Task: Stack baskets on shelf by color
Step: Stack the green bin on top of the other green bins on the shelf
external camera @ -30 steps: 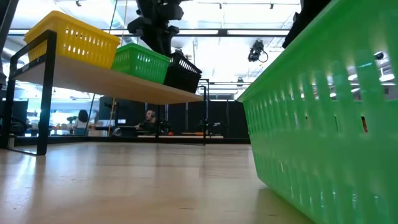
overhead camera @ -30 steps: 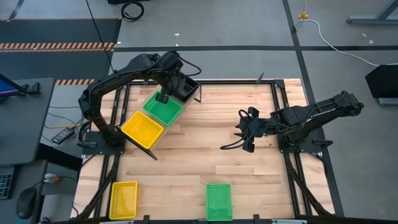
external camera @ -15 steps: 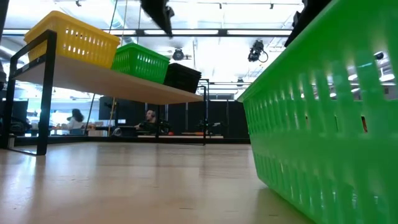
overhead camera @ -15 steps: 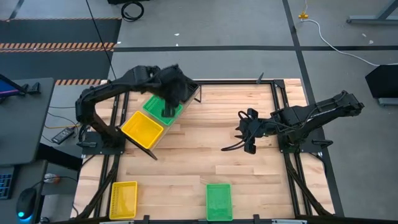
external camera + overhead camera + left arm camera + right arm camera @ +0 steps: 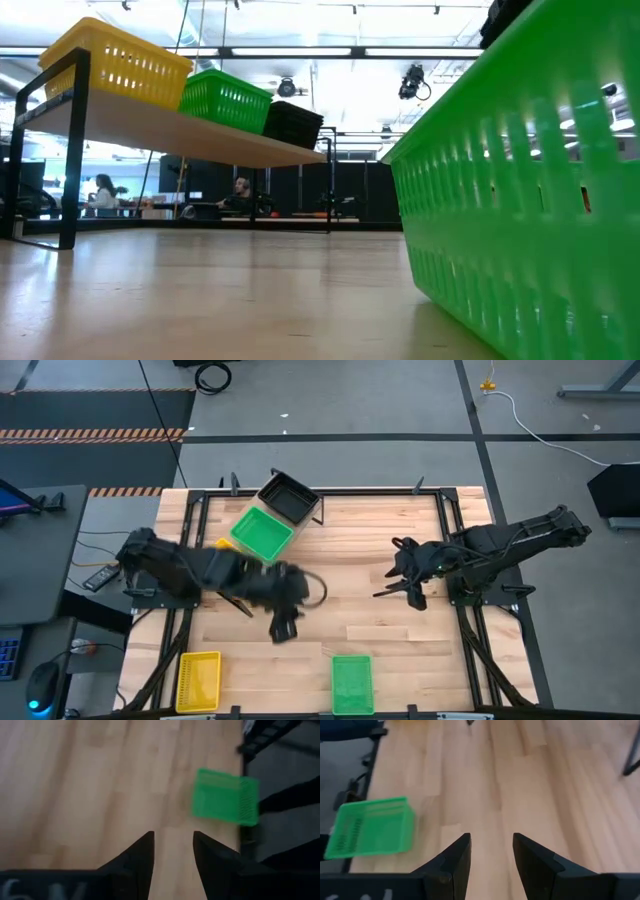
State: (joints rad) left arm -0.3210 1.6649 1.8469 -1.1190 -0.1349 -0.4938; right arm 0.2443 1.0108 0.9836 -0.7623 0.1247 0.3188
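On the shelf at the table's far left, a yellow basket, a green basket and a black basket sit in a row. The left arm covers most of the yellow one in the high view. A loose green basket and a loose yellow basket rest flat on the table by its near edge. My left gripper hangs open over the table's middle, short of the loose green basket. My right gripper is open above the table's right half, holding nothing.
The shelf's black metal supports stand on the tabletop at far left. The loose green basket fills the right of the low view. Bare wood lies between the two grippers and between the shelf and the near baskets. People sit in the room beyond.
My left arm has swung from above the shelf's green and black baskets toward the table's near edge, and its gripper now hangs over the table's middle. The black basket, tilted a second ago, sits level on the shelf. My right gripper has shifted slightly.
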